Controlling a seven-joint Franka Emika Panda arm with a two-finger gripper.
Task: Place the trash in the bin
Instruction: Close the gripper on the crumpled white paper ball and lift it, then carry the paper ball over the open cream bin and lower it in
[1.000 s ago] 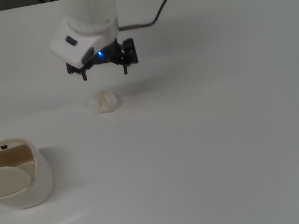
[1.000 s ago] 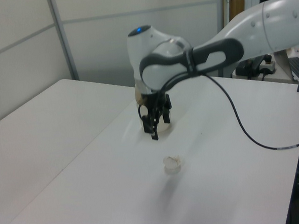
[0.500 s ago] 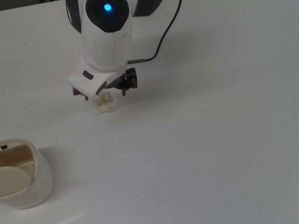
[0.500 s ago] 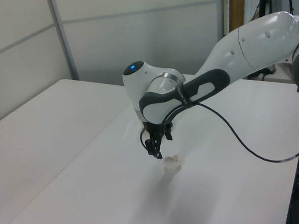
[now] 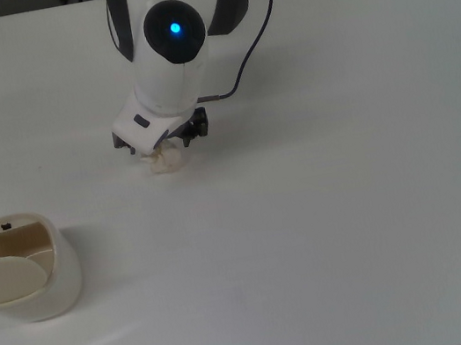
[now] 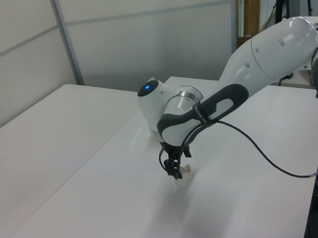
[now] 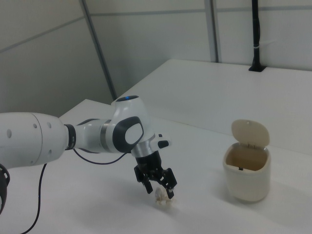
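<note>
The trash [image 7: 161,199] sits between the released tool's [image 7: 159,187] fingers; the bin [image 7: 246,168] stands well apart.

A white table [image 5: 331,235] is seen bearing a crumpled paper wad [image 5: 166,159] and, well apart at the top view's lower left, a cream bin [image 5: 26,280] with its flap tipped open.

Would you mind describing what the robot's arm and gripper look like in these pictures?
The arm is glossy white with rounded, bulbous links and dark grey bands at its joints. A small blue light glows on the wrist housing. A thin black cable runs in a loose loop from the wrist back along the arm. The gripper is small and black with two short fingers, mounted below a white flange.
</note>
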